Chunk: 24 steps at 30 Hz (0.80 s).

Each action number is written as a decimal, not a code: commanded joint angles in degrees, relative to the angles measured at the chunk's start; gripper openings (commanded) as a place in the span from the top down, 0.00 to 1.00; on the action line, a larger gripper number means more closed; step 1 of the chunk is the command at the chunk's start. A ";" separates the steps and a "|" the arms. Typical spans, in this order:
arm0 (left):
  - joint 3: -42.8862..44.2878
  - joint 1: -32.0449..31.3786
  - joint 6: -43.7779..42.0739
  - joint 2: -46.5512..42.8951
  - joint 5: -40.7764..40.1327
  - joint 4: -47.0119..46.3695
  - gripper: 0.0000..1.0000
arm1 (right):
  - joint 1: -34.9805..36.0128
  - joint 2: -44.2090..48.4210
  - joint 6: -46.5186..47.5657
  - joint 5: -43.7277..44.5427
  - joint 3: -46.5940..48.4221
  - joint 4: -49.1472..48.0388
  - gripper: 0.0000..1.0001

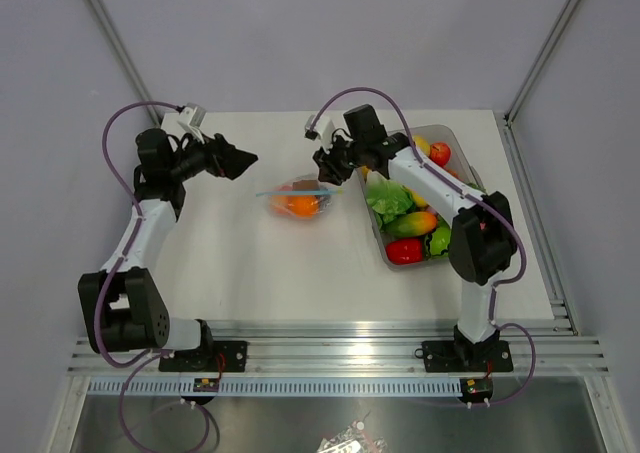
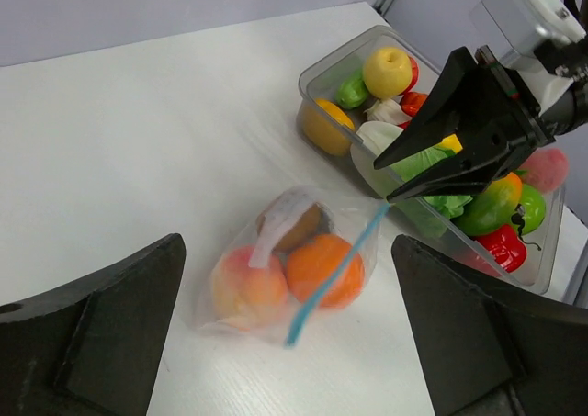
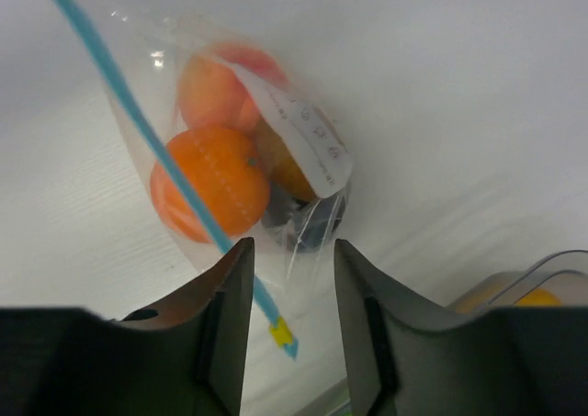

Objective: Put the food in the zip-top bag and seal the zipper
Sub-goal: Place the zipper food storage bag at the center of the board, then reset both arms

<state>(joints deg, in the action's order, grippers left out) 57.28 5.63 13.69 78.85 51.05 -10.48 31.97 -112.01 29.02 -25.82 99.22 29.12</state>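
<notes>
White table (image 1: 250,273): zip-top bag (image 1: 298,201) holds peach (image 2: 246,289), orange (image 2: 322,269); we see left gripper (image 1: 245,159) spread left of bag, right gripper (image 2: 386,182) parted, empty, just right.

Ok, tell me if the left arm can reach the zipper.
Probably yes: the left gripper is open, bare table lies between it and the zipper, though the right gripper crowds its far end.

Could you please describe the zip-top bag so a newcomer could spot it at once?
On the white table, look left of the clear tray of toy produce. There lies a small clear bag holding an orange and a peach. Unlike the rigid tray, it is floppy, with a light blue strip across it.
</notes>
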 commanded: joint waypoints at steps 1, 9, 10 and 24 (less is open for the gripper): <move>4.06 -0.09 -1.39 -4.49 -2.35 3.09 0.01 | 1.34 7.84 -1.77 1.83 -4.37 -7.05 0.52; 6.01 -2.11 -1.47 -10.55 -10.87 10.29 0.01 | 1.43 21.72 -11.05 16.11 -15.00 -11.28 0.45; 5.83 -3.16 -2.26 -11.78 -13.06 13.78 0.01 | 1.52 24.00 -14.57 21.12 -16.93 -12.50 0.45; -0.22 -9.32 2.38 -23.28 -32.41 30.08 0.01 | 1.52 36.33 -38.76 58.68 -21.17 0.04 0.01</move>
<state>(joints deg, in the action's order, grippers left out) 59.35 -3.18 13.61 59.16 24.64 16.45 33.28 -76.47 -2.04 20.40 75.85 22.15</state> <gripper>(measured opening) 0.988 0.993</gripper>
